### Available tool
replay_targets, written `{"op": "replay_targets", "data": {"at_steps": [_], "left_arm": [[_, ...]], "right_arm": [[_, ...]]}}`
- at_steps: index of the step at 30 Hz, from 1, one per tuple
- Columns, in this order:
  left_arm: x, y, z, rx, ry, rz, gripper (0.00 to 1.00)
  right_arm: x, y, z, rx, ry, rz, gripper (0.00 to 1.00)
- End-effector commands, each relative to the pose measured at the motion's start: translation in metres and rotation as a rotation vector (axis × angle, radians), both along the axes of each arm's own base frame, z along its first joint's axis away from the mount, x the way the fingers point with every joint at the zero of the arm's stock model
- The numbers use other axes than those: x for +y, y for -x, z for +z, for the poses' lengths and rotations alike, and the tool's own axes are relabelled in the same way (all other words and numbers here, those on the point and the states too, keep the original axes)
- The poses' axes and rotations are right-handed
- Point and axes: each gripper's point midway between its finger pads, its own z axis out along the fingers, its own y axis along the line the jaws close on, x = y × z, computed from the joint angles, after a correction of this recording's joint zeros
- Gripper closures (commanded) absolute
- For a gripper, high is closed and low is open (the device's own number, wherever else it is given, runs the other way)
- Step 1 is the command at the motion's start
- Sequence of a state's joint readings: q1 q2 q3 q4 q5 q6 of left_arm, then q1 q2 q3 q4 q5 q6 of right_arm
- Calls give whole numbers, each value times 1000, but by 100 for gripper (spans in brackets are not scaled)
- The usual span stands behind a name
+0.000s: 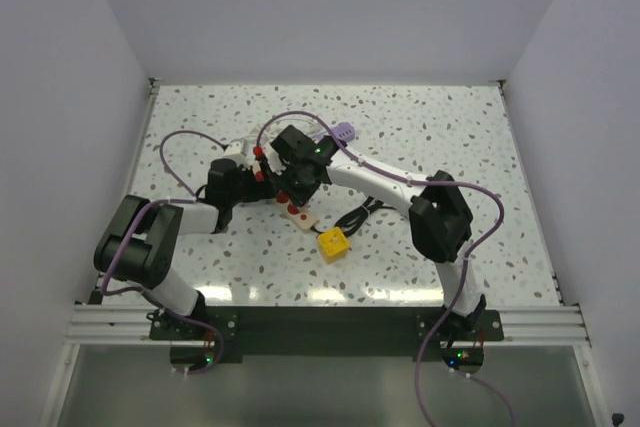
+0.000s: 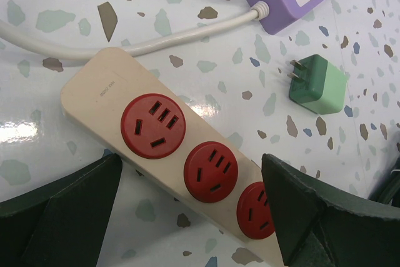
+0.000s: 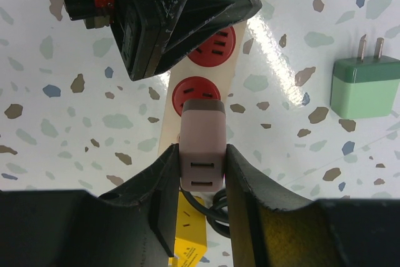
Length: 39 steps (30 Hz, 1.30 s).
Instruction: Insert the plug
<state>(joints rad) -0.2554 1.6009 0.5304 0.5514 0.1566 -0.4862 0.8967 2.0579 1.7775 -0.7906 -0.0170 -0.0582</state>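
Fingers (image 3: 244, 186) of the right gripper (image 3: 201, 161) clamp the pink USB charger (image 3: 201, 132) at frame centre, its nose at a red socket (image 3: 195, 89) of the beige power strip (image 2: 94, 92). Left gripper (image 2: 190, 192) fingers are spread wide over that strip.

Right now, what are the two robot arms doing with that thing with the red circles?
They're plugging something in. The right gripper is shut on a pinkish USB charger, holding it right at a red socket of the beige power strip; whether its prongs are in, I can't tell. The left gripper is wide open, one finger on each side of the strip. A green charger lies loose nearby.
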Motion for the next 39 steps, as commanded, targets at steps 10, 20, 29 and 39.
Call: {"op": "replay_targets", "data": {"at_steps": [10,20,29,39], "left_arm": [[-10,-5,11,-36,24,-51,1],[-11,-5,12,-37,26,-55,1],[-11,-4,11,-36,26,-56,1],[-11,-3,10,-32,27,-59,1]], "right_arm": [[6,-4,8,-4,-8,-18,100],[3,-4,3,6,14,-22,100],[2,-2,-3,18,29,-20,100],[4,-8,-13,16,55,-27,100]]}}
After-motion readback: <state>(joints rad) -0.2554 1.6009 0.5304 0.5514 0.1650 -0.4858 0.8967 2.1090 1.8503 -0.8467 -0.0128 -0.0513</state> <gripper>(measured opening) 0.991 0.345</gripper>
